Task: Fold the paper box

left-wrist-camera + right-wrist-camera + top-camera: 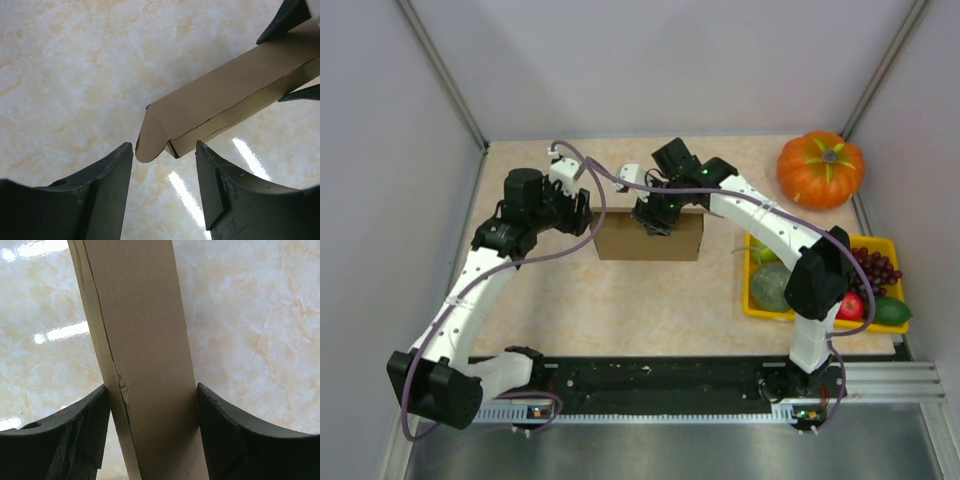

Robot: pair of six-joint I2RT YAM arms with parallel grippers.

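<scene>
Brown cardboard: the paper box (650, 238) stands mid-table on the pale marbled table (620, 310), partly folded into a narrow upright sleeve.

Left end: the left gripper (164, 146) straddles the rounded end flap. Jaws apart, a gap showing on one side at least; nothing clamped.

Middle: the right gripper (152, 390) sits over the top edge, both fingers (75, 435) pressed to opposite faces, grasping the box.

Far right, well apart from the box: an orange pumpkin (820, 170) at the back, and a yellow tray (880, 241) of fruit nearer the arm bases.
</scene>
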